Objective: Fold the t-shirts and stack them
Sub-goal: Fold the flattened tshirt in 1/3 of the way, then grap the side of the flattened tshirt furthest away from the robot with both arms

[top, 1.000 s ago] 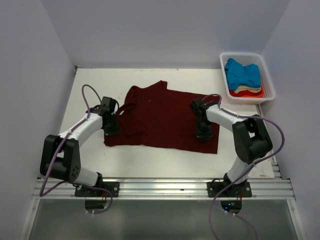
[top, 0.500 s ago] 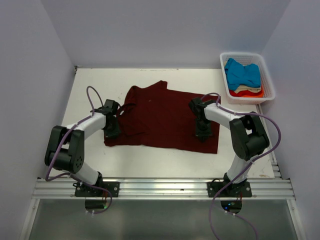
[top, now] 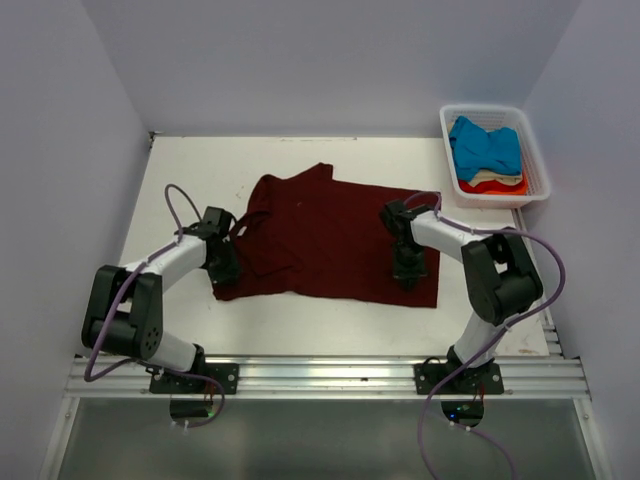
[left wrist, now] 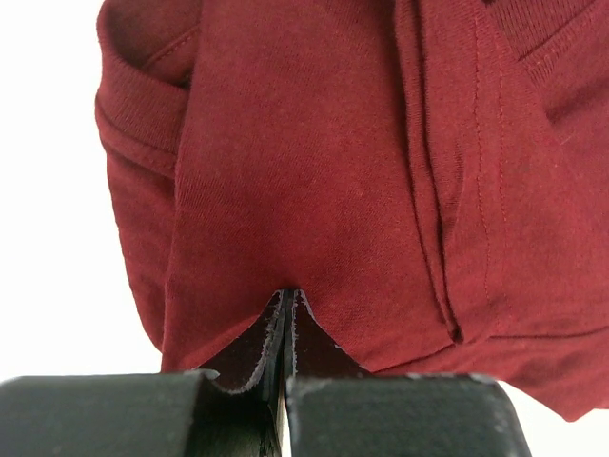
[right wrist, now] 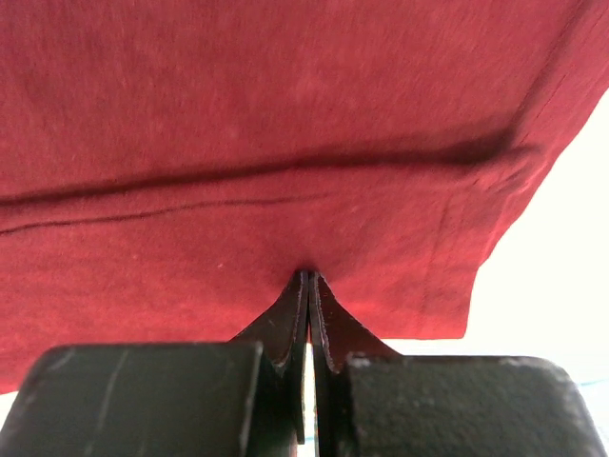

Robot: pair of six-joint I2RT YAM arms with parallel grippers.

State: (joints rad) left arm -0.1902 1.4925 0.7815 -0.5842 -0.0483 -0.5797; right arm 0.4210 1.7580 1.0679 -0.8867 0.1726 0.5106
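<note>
Four t-shirts, one basket and two grippers are in view: the maroon t-shirt (top: 330,235) lies spread on the white table (top: 190,165), left of the white slatted basket (top: 541,172) and nearer the arms than it, with bare table between the two; the other three sit heaped inside the basket, the blue t-shirt (top: 485,145) on top, with slivers of the cream t-shirt (top: 488,177) and the orange-red t-shirt (top: 490,187) showing at the basket's near end; the maroon cloth lies mostly flat, its side nearest the basket smooth, its side farthest from the basket rumpled, with a doubled-over layer and a stitched seam showing in the left wrist view; the left gripper (top: 224,270) presses on top of the shirt near its end farthest from the basket, its fingers pressed together with no fold of maroon cloth pinched at their tips; the right gripper (top: 408,270) is likewise resting on the cloth near the hem corner on the basket's side, fingers closed with nothing between them; bare table runs along the shirt's near hem, along its far edge up to the back wall, and beyond its edge away from the basket; the basket itself sits in the table's far corner against the right-hand wall.
</note>
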